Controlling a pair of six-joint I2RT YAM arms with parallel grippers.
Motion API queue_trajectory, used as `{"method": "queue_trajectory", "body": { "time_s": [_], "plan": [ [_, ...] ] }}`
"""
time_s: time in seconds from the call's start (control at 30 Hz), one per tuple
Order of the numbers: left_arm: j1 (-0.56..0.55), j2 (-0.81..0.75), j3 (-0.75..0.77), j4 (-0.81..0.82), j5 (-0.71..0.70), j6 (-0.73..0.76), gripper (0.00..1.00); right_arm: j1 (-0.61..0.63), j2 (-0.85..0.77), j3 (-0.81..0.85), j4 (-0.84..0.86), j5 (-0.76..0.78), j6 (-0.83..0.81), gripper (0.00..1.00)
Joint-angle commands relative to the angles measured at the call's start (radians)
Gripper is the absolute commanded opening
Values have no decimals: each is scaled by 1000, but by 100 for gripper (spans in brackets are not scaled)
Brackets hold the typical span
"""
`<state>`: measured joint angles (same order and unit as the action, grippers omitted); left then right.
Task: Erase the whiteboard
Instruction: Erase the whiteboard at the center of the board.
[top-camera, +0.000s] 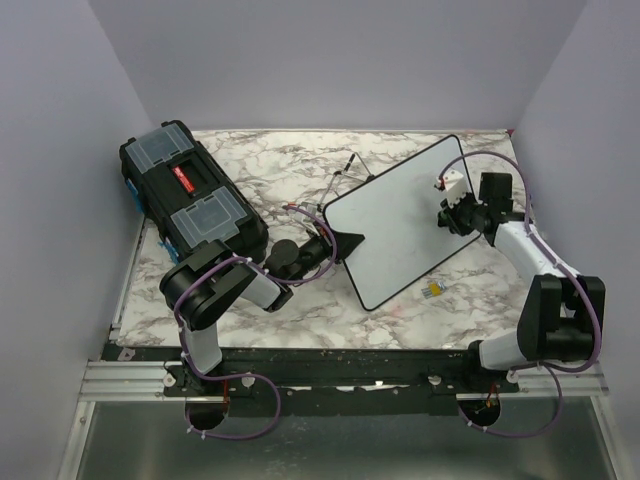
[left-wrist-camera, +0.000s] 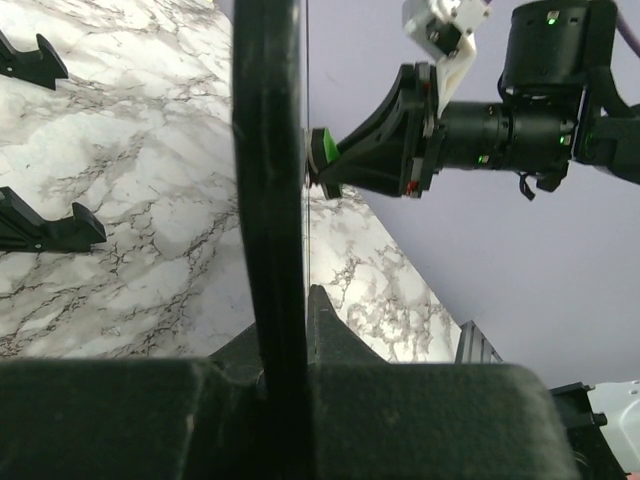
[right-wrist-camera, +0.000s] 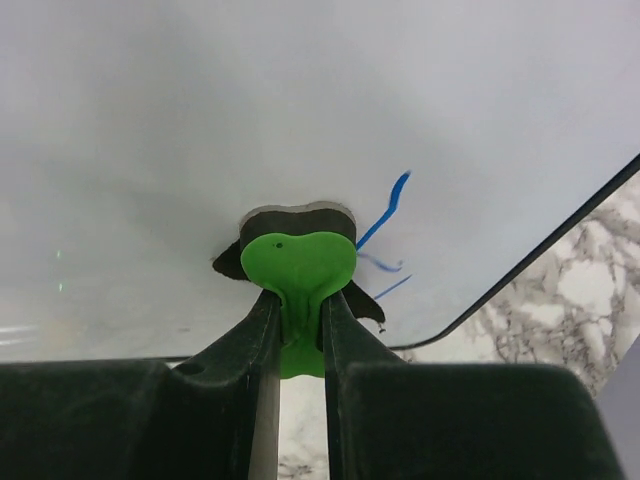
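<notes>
The whiteboard (top-camera: 400, 225) is tilted up off the marble table, its white face towards the right arm. My left gripper (top-camera: 350, 240) is shut on the board's near left edge. In the left wrist view the black frame (left-wrist-camera: 268, 200) runs up between the fingers (left-wrist-camera: 335, 330). My right gripper (top-camera: 447, 215) is shut on a green eraser (right-wrist-camera: 300, 262), whose dark pad is pressed flat on the board's face (right-wrist-camera: 200, 120). A few blue strokes (right-wrist-camera: 392, 200) show just right of the eraser. The left wrist view also catches the eraser (left-wrist-camera: 322, 150) touching the board.
A black toolbox (top-camera: 190, 190) with clear lid compartments lies at the back left. A small yellowish object (top-camera: 434, 290) sits on the table near the board's lower right edge. Two black stand pieces (left-wrist-camera: 40, 225) lie on the marble behind the board. Lavender walls enclose the table.
</notes>
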<state>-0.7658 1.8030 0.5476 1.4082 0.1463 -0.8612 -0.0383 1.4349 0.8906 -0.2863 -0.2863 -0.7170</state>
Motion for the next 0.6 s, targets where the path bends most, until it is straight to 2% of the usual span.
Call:
{"method": "queue_trajectory", "body": {
  "time_s": [0.0,0.23,0.47,0.57],
  "plan": [
    [-18,-17,31,185,115,-37,0,16,25,63,32,-123,67,1],
    [-18,-16,31,185,113,-38,0,32,4,51,16,-247,87,1],
    [-18,-19,27,185,113,-37,0,26,-2,-36,17,-96,78,0],
    [-17,-23,25,186,113,-35,0,-21,-4,-66,37,-76,97,1]
  ]
}}
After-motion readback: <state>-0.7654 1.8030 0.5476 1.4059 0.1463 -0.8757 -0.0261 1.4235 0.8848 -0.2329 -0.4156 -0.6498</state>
